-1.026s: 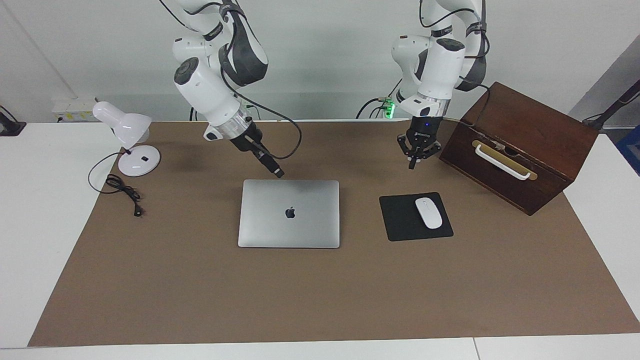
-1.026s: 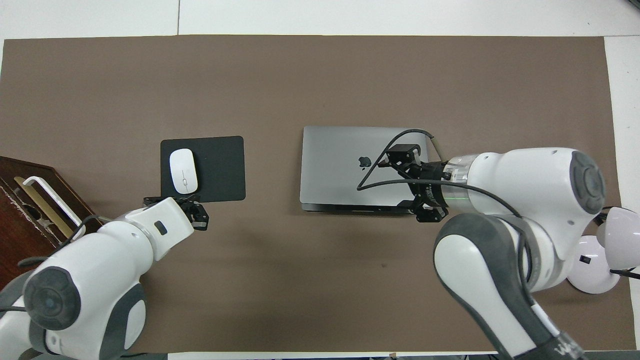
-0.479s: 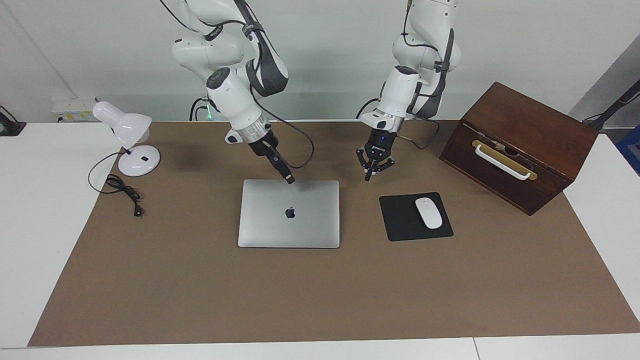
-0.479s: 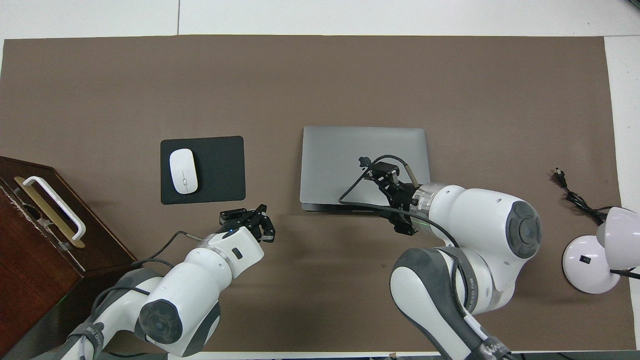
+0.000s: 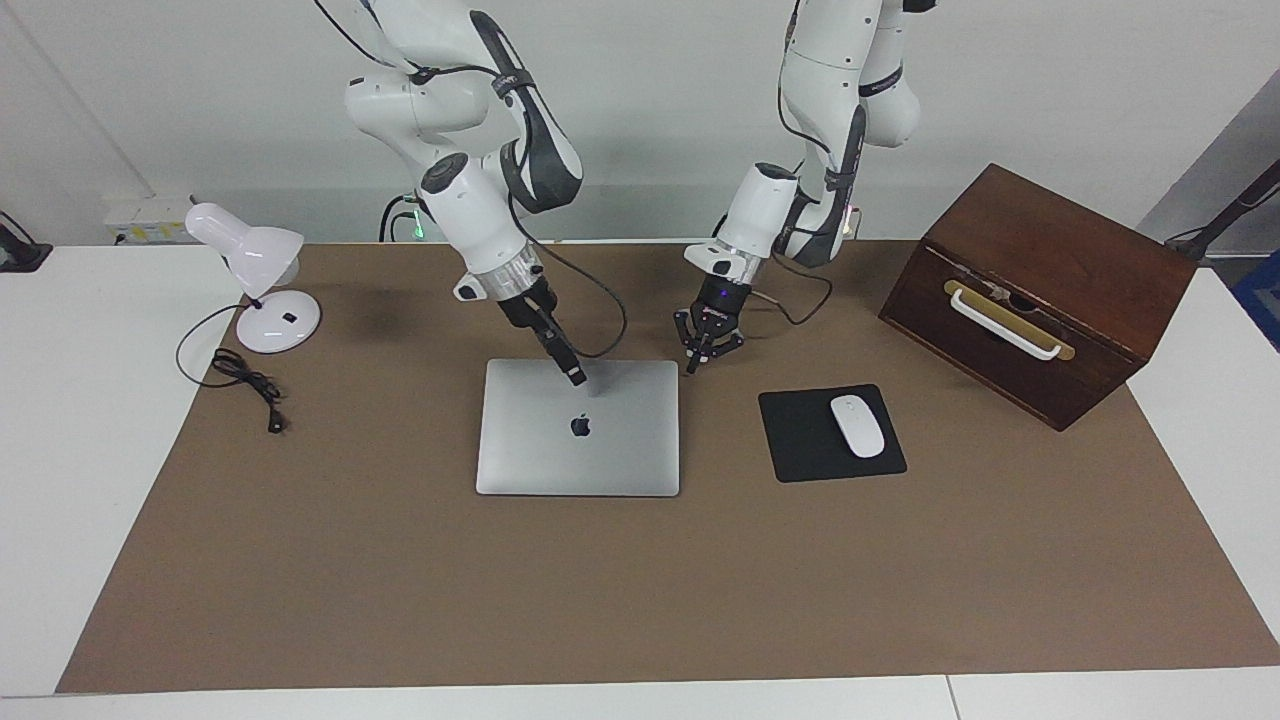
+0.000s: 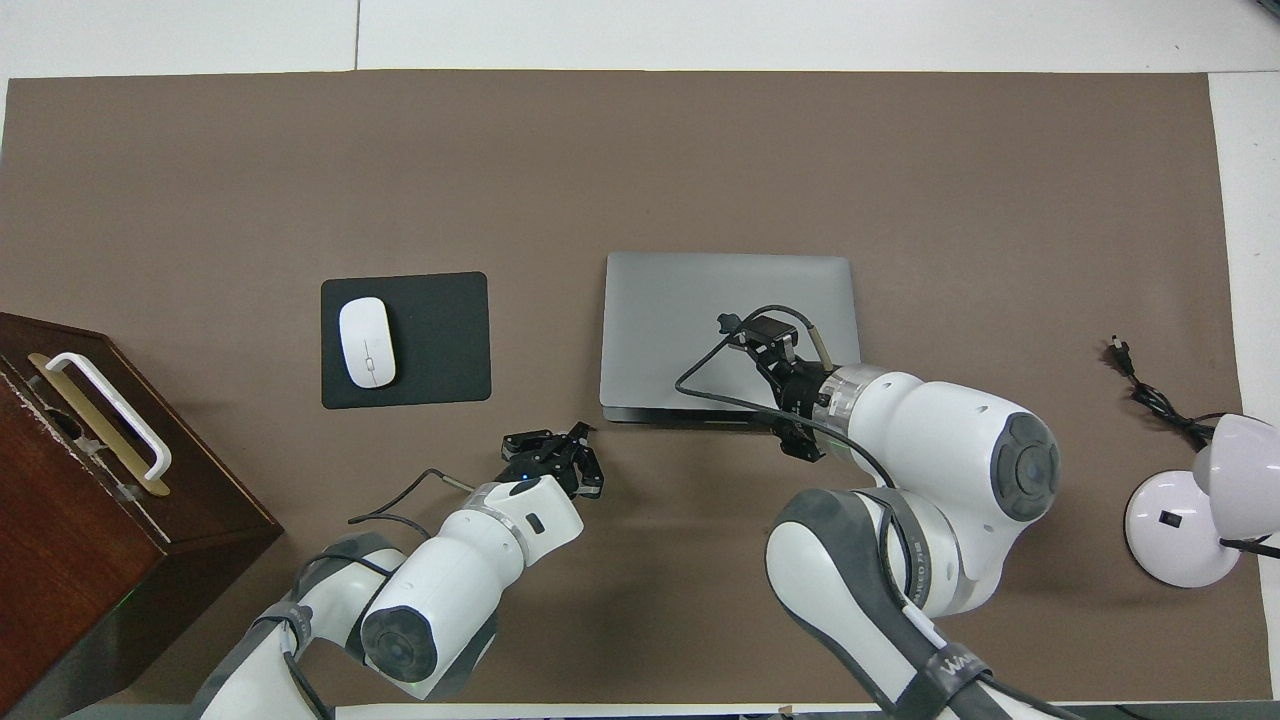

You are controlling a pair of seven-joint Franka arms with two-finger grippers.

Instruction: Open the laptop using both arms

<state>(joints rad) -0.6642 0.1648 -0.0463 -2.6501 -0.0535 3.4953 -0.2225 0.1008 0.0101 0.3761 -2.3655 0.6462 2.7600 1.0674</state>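
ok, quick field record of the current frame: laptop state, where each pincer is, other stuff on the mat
laptop: closed, flat on the brown mat, logo up
right pincer: over the lid's edge nearer the robots, tip well above the lid; no contact
left pincer: low over the mat beside the laptop's corner nearest the left arm
mouse: on black mouse pad, toward the left arm's end
wooden box: left arm's end
lamp: right arm's end

My two arms [image 5: 470,215] share the table with one laptop [image 5: 578,428], one mouse [image 5: 858,426], one mouse pad [image 5: 800,440], one lamp [image 5: 255,270], one wooden box [image 5: 1040,290].
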